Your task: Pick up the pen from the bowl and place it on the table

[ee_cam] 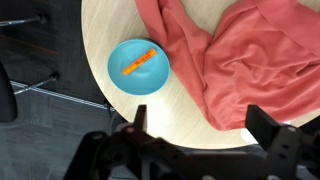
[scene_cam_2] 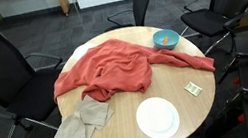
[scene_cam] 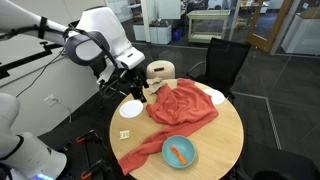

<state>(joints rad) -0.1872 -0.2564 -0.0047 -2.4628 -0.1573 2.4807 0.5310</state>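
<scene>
One short orange pen (scene_cam: pixel 179 153) sits inside the blue bowl (scene_cam: pixel 190 158) in an exterior view, with the gripper (scene_cam: pixel 135 88) well away from the bowl, past the red cloth (scene_cam: pixel 180 108). In an exterior view from across the table (scene_cam_2: pixel 122 120), the pen's in the bowl near the edge. Wrist view: pen lying in the bowl, cloth just beside the bowl, fingers (ee_cam: pixel 140 118) spread wide, holding nothing.
</scene>
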